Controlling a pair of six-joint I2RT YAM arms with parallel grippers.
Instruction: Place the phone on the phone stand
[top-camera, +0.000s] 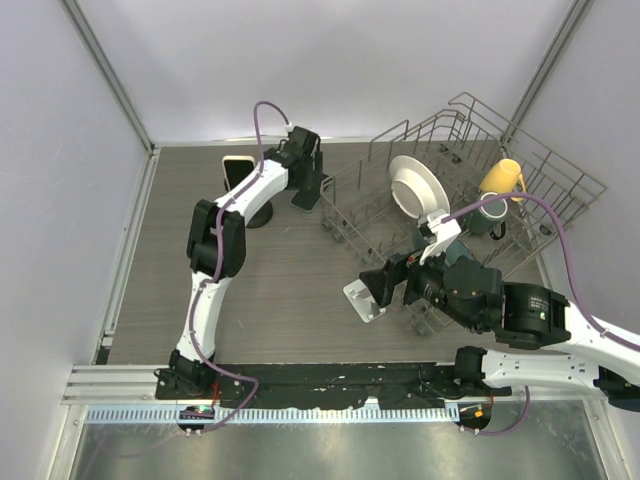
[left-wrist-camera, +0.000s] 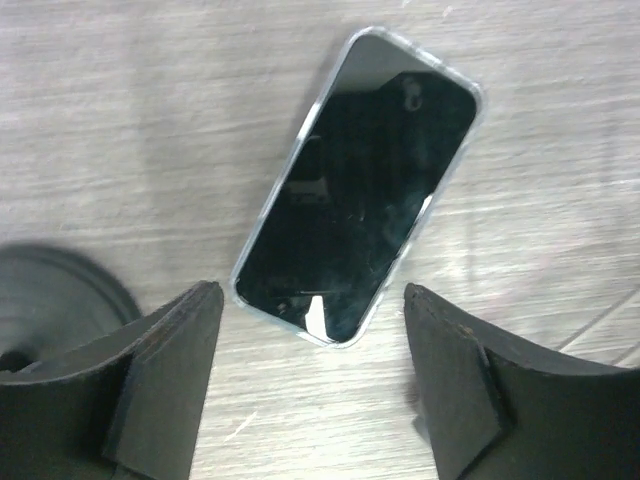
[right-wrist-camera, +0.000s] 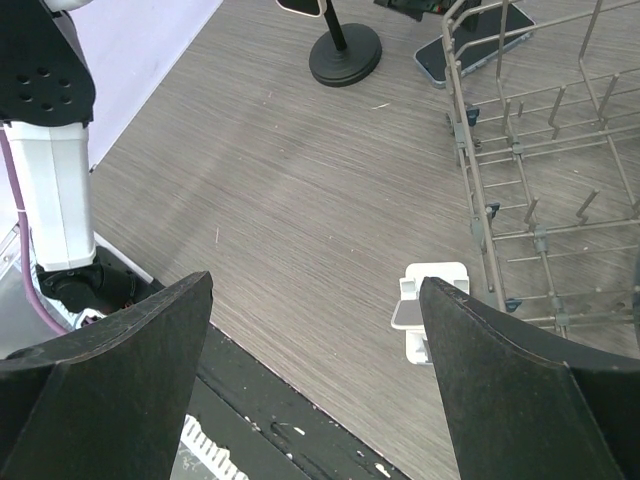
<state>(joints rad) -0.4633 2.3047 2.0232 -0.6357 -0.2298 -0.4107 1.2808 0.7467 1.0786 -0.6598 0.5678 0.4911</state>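
Two grippers gape empty: the left gripper (left-wrist-camera: 312, 295) above the clear-cased phone (left-wrist-camera: 360, 185) lying screen-up on the tabletop (left-wrist-camera: 120, 120) beside the black phone stand (left-wrist-camera: 55, 300), the right gripper (right-wrist-camera: 315, 285) beside a dish rack (right-wrist-camera: 540, 150).

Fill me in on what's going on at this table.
The left gripper hovers with its jaws open just above the phone, which lies flat and screen up on the table beside the black stand. The phone is not on a stand yet. The right gripper is open and holds nothing, hanging over the table near a small white object by the dish rack.
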